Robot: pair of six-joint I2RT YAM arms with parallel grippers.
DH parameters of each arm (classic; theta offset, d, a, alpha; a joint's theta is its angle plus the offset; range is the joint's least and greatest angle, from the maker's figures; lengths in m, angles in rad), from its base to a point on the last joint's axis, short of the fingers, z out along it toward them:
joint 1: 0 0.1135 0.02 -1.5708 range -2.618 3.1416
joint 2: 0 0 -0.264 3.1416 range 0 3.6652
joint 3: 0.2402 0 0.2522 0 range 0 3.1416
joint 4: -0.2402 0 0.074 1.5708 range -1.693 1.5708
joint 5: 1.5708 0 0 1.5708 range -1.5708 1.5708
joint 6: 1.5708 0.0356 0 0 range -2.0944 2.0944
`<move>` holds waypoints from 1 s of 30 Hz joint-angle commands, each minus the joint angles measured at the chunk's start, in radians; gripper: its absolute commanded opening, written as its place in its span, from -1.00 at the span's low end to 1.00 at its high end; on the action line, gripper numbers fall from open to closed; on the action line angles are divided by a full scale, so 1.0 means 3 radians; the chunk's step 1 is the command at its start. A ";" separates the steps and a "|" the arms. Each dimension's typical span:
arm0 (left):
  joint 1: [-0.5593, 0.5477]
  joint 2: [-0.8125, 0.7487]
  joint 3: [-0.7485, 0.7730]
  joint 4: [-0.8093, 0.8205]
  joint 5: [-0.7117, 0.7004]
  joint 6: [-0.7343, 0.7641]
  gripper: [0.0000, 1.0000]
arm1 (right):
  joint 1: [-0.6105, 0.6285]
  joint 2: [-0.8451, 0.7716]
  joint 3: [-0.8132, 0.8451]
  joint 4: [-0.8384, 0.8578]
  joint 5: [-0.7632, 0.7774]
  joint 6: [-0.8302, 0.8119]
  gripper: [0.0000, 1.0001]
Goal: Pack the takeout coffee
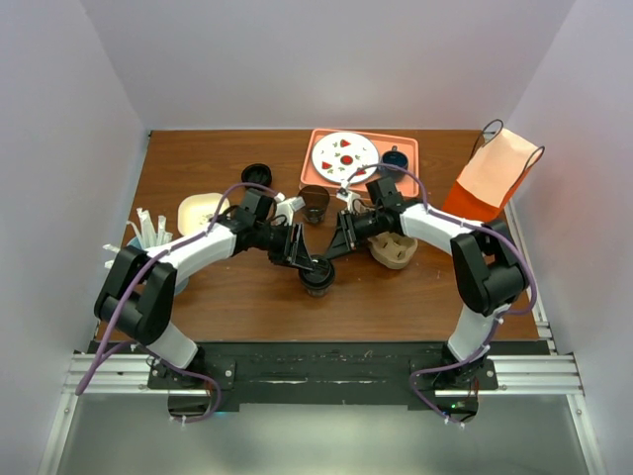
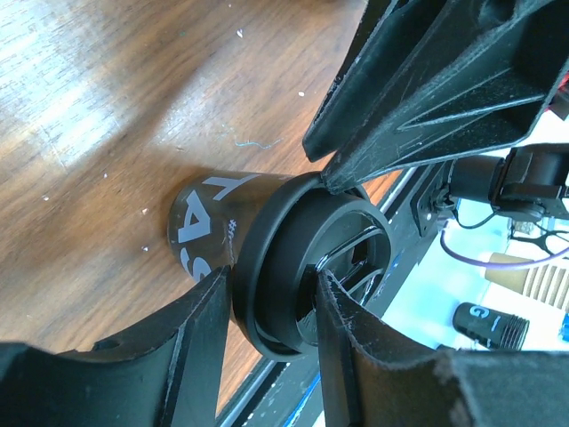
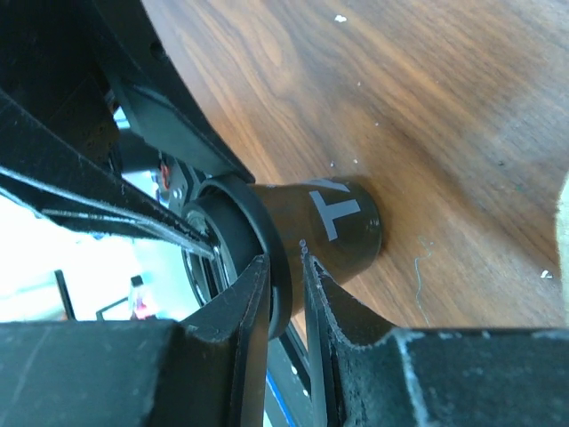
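Location: the takeout coffee (image 1: 317, 276) is seen upright near the middle of the wooden table (image 1: 247, 297), between the two arms.
Left gripper: the left gripper (image 2: 274, 280) is set at a middling width. One finger is laid on the cup wall just under the lid (image 2: 302, 222) and the other across the lid's top, so the cup is judged held.
Right gripper: the right gripper (image 3: 284, 267) is drawn narrow, with the lid's rim pinched between its pads.
Step in hand: either lid seating or a two-armed pick is judged likely; which one cannot be told.
Technique: the wall is best steadied while the rim is pressed evenly. The squeeze should be kept light, since a thin wall may buckle and the lid may pop off. Any lift should be made straight up, untilted.
Destination: the orange paper bag (image 1: 492, 176) is placed far right, well apart, and a brown pulp carrier (image 1: 393, 249) lies nearer.
Materials: the cup is dark, glossy and slightly tapered, with white lettering. The lid is black and round, with a raised rim and a recessed centre. The table is wood-grained and crumb-speckled. The pads are black with ragged edges.
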 commanded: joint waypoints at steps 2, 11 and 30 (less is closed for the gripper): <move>-0.0092 0.0347 -0.0419 -0.0464 -0.1386 0.0145 -0.28 | 0.0139 0.0108 -0.0463 -0.0106 0.0756 0.0081 -0.57; -0.0097 0.0240 -0.0409 -0.0454 -0.1335 0.0115 -0.28 | 0.0134 -0.0050 0.0030 -0.0324 0.0705 0.0143 -0.42; -0.0097 -0.0215 -0.0613 -0.0122 -0.1018 -0.0581 -0.28 | 0.0032 -0.0879 -0.0080 -0.0611 0.0582 0.0403 -0.26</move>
